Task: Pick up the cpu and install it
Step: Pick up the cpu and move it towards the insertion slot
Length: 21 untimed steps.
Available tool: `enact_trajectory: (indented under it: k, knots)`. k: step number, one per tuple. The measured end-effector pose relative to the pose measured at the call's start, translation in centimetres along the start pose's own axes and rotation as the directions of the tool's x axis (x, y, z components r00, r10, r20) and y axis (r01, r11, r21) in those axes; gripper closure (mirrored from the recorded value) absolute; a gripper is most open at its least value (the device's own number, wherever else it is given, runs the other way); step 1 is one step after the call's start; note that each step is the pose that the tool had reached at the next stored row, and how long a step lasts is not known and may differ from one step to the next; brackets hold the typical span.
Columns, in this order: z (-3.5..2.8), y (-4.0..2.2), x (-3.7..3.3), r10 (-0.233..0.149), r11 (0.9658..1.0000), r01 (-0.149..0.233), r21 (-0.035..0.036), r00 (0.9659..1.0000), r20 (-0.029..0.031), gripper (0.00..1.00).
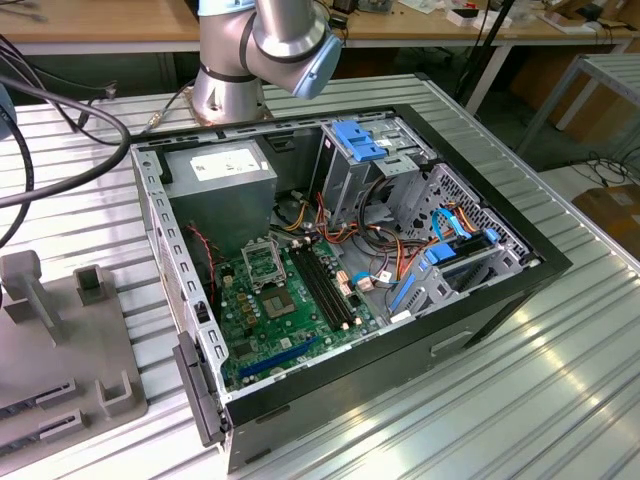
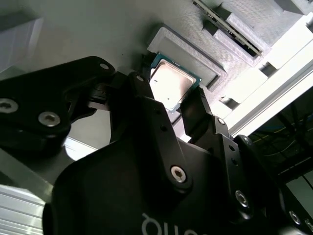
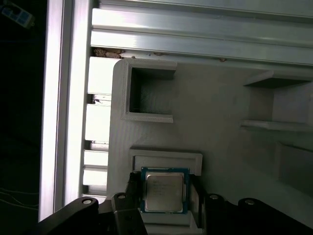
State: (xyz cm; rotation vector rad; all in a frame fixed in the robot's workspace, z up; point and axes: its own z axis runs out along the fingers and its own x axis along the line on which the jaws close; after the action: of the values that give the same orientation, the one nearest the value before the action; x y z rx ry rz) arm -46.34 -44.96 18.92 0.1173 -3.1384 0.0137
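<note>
Where it lies, the cpu (image 3: 163,191) looks square — pale silver.

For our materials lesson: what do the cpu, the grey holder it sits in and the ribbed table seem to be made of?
The cpu: a pale metal lid, matt with a soft sheen, on a board with a green edge. The grey holder: probably printed plastic, matt, with fine layer lines. The table: likely aluminium, made of bright silver ribbed profiles.

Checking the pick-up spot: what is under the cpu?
The cpu lies in a shallow raised pocket of the grey printed tray. The pocket's floor is hidden by the chip itself.
</note>
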Motion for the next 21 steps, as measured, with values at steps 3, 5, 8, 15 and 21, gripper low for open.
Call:
enact_trajectory:
  k: [3, 5, 8, 15, 21]
  knots:
    - [-0.19, 0.0, 0.0, 0.0, 1.0, 0.0, 0.0001, 1.0, -0.0004, 0.48]
    - [-0.22, 0.0, 0.0, 0.0, 1.0, 0.0, 0.0, 1.0, -0.0006, 0.48]
    - [-0.23, 0.0, 0.0, 0.0, 1.0, 0.0, 0.0, 1.0, -0.0013, 0.48]
    - [-0.23, -0.01, -0.07, 0.0, 1.0, 0.0, 0.0, 1.0, -0.0013, 0.53]
    - [-0.4, -0.01, -0.14, 0.0, 1.0, 0.0, 0.0, 1.0, -0.0016, 0.53]
